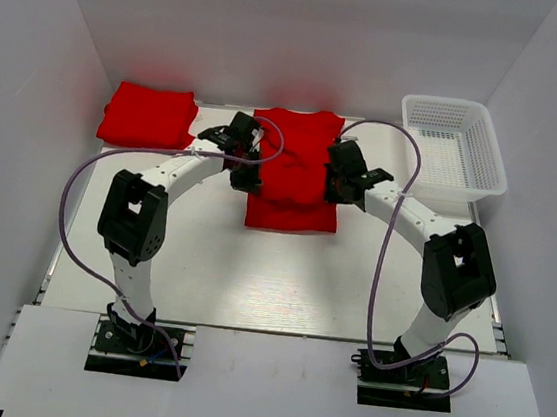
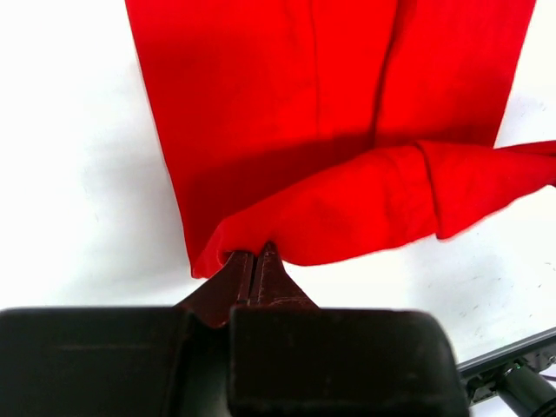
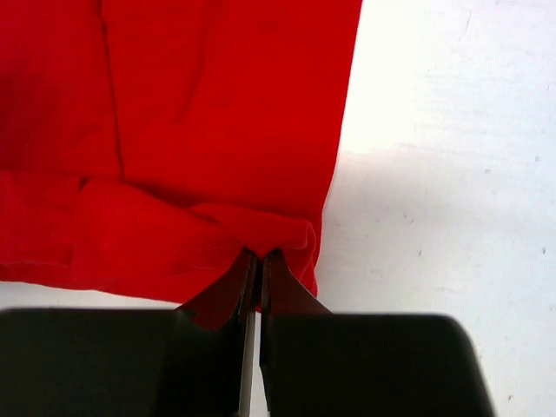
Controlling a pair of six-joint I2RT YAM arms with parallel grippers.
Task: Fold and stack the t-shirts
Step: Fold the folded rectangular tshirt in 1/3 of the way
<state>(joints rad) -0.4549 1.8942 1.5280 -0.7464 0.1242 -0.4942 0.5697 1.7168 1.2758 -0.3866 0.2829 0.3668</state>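
A bright red t-shirt [image 1: 293,165] lies at the table's back middle, partly folded, its near part lifted and doubled over. My left gripper [image 1: 242,172] is shut on its left edge; in the left wrist view the left gripper [image 2: 254,256] pinches a fold of the t-shirt [image 2: 347,113]. My right gripper [image 1: 339,187] is shut on the right edge; in the right wrist view the right gripper [image 3: 259,256] pinches a bunched fold of the t-shirt [image 3: 208,113]. A second red t-shirt [image 1: 148,115] lies folded at the back left.
A white mesh basket [image 1: 453,153] stands at the back right. White walls enclose the table on three sides. Purple cables loop beside each arm.
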